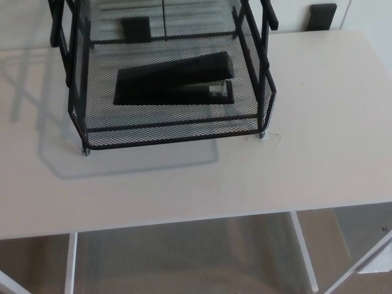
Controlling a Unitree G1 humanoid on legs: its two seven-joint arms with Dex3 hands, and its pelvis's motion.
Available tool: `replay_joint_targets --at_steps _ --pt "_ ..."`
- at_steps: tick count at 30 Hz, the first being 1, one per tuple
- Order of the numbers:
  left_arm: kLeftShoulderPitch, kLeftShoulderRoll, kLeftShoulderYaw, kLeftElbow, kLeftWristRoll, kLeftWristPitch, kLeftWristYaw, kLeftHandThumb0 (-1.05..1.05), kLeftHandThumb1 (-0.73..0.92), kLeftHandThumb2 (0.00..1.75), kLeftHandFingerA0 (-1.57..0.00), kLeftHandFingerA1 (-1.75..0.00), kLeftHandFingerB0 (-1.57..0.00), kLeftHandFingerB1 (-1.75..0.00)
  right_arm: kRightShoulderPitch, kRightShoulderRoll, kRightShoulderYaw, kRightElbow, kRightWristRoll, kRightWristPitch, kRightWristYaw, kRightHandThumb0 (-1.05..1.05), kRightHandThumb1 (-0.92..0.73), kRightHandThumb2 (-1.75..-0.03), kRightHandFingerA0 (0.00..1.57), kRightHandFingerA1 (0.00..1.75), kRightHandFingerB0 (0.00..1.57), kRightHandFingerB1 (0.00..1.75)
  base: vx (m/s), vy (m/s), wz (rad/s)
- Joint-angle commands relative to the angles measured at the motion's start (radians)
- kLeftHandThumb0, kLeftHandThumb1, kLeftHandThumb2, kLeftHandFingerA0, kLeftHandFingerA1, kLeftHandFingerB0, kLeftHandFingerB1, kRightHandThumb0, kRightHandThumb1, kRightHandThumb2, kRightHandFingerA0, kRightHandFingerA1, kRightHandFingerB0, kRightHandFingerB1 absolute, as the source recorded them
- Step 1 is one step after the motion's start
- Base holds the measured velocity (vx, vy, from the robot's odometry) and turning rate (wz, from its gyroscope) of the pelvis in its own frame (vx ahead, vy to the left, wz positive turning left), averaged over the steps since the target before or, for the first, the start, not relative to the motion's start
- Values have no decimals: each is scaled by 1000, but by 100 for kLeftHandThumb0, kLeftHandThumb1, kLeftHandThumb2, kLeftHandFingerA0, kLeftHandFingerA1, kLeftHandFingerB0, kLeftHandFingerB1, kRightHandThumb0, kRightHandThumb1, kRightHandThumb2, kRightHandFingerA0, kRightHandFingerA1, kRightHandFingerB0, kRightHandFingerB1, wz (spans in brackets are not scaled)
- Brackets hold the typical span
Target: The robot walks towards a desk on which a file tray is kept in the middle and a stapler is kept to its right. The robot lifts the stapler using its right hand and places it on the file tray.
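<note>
one black stapler (174, 82) lies flat on the mesh floor of the file tray (171, 130), on its lowest level and inside its walls. the stapler's long axis runs left to right across the tray. its taller end points to the picture's right and shows a strip of bright metal between top and base. its low end points left. the stapler sits near the middle of the tray floor, apart from the front wall and from both side walls.

the file tray is black wire mesh with upright posts (264, 37) at its corners. a second mesh level (159, 9) shows above, cut off by the top edge of the picture. the tray stands on small feet (86, 151) on the white table (318, 122), left of the table's centre and toward its far edge. its shadow (55, 159) falls on the table surface to the left and in front.

a black block (323, 15) stands beyond the table's far edge at upper right. tan floor (184, 257) shows below the near edge.

neither the left hand nor the right hand is in view, so their state cannot be told
</note>
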Motion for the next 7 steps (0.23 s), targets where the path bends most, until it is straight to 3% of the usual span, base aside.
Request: replay_joint_targets --at_steps 1,2,3,6,7 --pt "-4 22 24 -2 -25 -3 -13 -53 71 61 -55 -44 -35 -36 2 1 3 -26 155 21 -40 -38 -32 -92 0 52 0 50 0 0 0" --pt "-4 23 21 -4 -20 -2 -9 -54 71 61 -56 -44 -36 -37 1 -12 10 -10 159 23 -37 -37 -32 -92 0 51 0 50 0 0 0" --pt "-4 23 20 -4 -17 -1 -6 -54 71 62 -57 -44 -36 -37 2 -19 17 -6 163 29 -39 -67 -42 -78 12 46 5 40 0 0 0" --pt "3 22 13 -4 -7 -14 -3 -54 72 62 -57 -44 -37 -37 15 -32 57 -6 165 18 -50 -68 -42 -79 11 48 5 40 0 0 0" --pt "6 22 14 -11 -8 -11 0 -54 72 62 -59 -45 -38 -37 23 -33 65 -9 178 14 -45 -37 -32 -92 0 50 1 50 0 0 0"
